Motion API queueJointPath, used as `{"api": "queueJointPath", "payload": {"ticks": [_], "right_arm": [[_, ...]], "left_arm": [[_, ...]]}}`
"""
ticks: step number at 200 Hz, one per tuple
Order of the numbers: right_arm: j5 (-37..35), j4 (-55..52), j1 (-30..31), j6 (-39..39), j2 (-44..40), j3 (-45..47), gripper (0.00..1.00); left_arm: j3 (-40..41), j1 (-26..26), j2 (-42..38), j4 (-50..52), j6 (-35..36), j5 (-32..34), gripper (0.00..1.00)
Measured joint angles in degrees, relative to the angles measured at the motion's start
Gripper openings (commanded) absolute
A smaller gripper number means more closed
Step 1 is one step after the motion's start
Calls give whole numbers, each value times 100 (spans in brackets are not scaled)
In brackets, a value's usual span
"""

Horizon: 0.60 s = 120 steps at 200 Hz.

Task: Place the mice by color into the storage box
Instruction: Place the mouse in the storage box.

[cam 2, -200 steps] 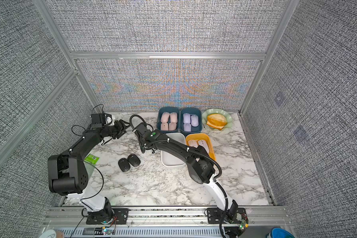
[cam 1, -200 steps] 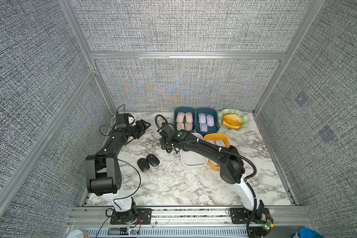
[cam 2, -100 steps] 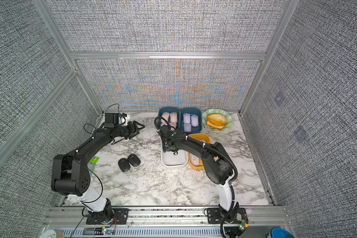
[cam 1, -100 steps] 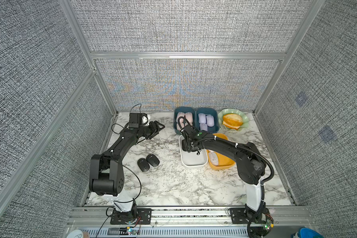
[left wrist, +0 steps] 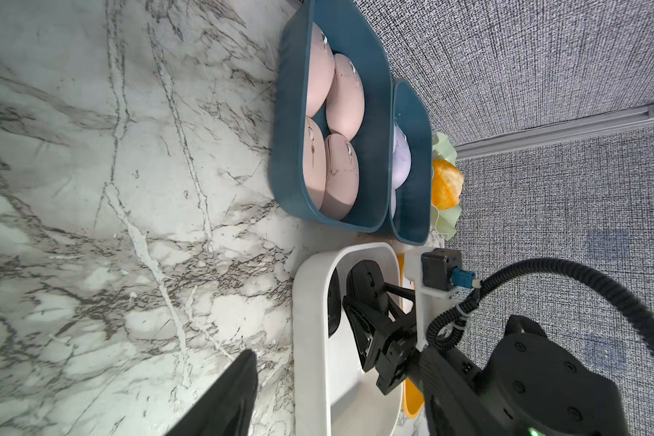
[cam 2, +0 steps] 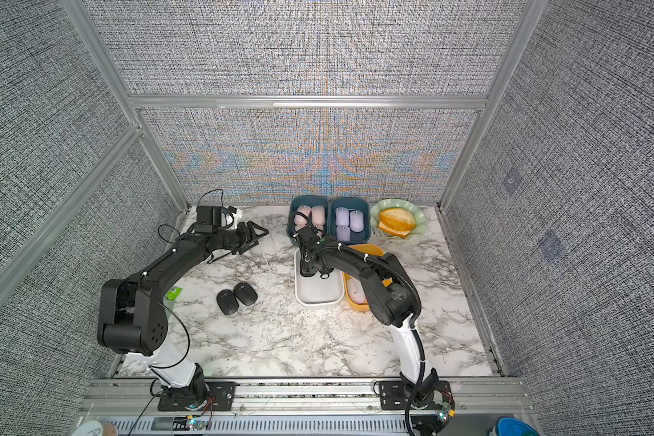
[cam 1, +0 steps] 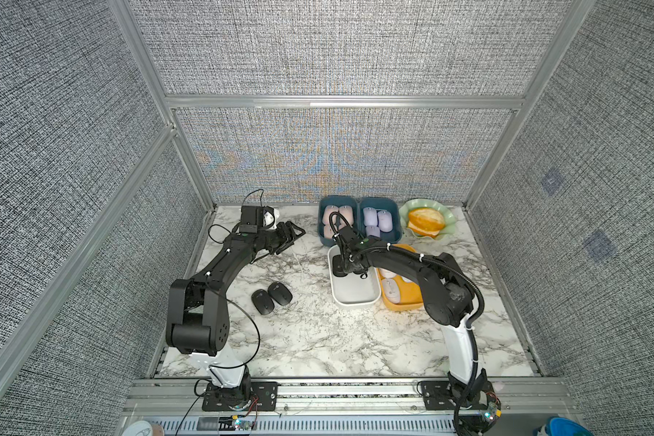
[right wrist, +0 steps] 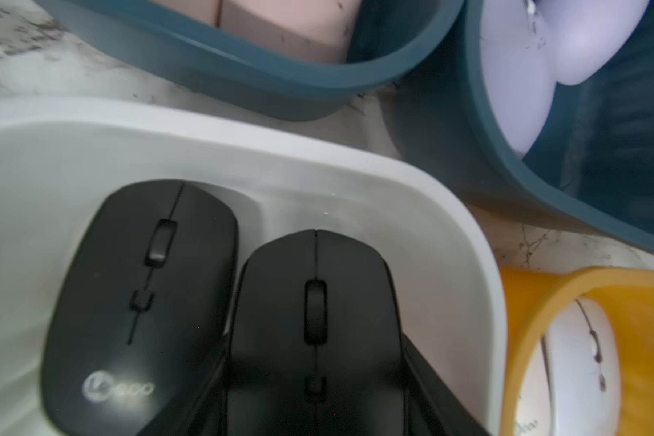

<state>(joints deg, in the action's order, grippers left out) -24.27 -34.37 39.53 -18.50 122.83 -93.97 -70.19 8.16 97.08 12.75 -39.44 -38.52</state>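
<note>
Left gripper (cam 1: 291, 236): jaws apart, empty, above the marble table (cam 1: 318, 339) near the back. 2 loose black mice (cam 1: 269, 297) lie side by side on the table. In the white box (cam 1: 355, 298), 1 resting black mouse (right wrist: 140, 294); the right gripper (cam 1: 350, 267) clamps the held black mouse (right wrist: 314, 321) beside it. Behind and rightward, 4 pink mice (cam 1: 346, 215), lilac mice (cam 1: 384, 221) and white mice (cam 1: 391, 292) sit boxed.

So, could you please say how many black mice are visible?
4 black mice: two together on the table, two in the white tray, one held by the right gripper; none seems hidden.
</note>
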Motion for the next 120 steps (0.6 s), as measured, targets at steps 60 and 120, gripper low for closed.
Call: {"api": "queueJointPath", "payload": {"ticks": [60, 120], "right_arm": [[26, 17, -13, -186, 57, 33, 69], [138, 28, -9, -262, -352, 120, 69]], "left_arm": [[-7, 4, 42, 98, 0, 2, 70], [-48, 4, 59, 192, 20, 26, 70]]}}
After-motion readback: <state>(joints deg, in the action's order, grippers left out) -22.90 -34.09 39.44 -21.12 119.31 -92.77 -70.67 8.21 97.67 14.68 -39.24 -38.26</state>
